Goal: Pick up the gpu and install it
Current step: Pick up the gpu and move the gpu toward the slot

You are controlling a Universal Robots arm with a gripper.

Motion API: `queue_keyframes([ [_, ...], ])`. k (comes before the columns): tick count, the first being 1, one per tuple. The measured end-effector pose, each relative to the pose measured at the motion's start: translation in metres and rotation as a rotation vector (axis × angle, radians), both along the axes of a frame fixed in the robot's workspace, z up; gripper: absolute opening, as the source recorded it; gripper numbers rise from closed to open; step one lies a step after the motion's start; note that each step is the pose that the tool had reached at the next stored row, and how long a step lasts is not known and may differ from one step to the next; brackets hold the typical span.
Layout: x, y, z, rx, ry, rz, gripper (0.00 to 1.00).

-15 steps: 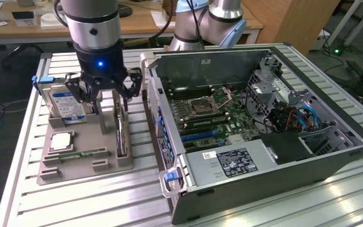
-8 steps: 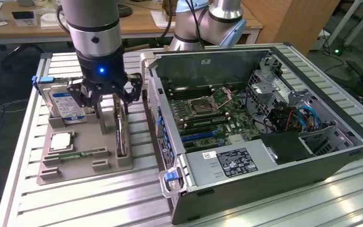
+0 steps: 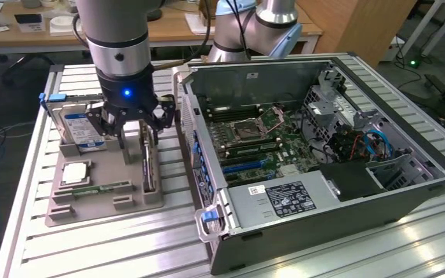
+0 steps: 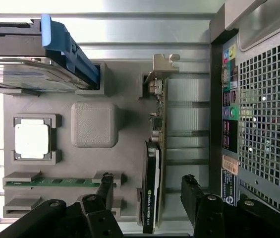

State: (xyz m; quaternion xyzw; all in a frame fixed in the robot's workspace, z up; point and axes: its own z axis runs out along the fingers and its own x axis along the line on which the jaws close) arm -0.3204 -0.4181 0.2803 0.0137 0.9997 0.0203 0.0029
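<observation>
Pincer (image 4: pixel 147 182) gapes wide, empty, black fingers (image 4: pixel 105 186) straddling the thin, edge-standing gpu (image 4: pixel 151 198).

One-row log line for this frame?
phase: pre-grasp | gripper: open, fingers either side of gpu | gpu: on edge in tray, uninstalled

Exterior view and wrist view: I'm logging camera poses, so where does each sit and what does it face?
Exterior view: raised off the arm, looking obliquely down at the open dark computer case and grey parts tray; grey arm and end effector show.
Wrist view: on the wrist, looking straight down at the tray; black fingers show.
Shared: the thin dark gpu card on edge between the open fingers.
</observation>
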Motion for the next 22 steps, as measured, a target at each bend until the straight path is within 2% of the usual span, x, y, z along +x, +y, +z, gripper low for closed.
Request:
queue_keyframes([
  [8,0.003,0.0000,-0.0018,0.0001,-0.0001,-0.003,0.66],
  [22,0.004,0.0000,-0.0240,0.0001,-0.0001,-0.086,0.66],
])
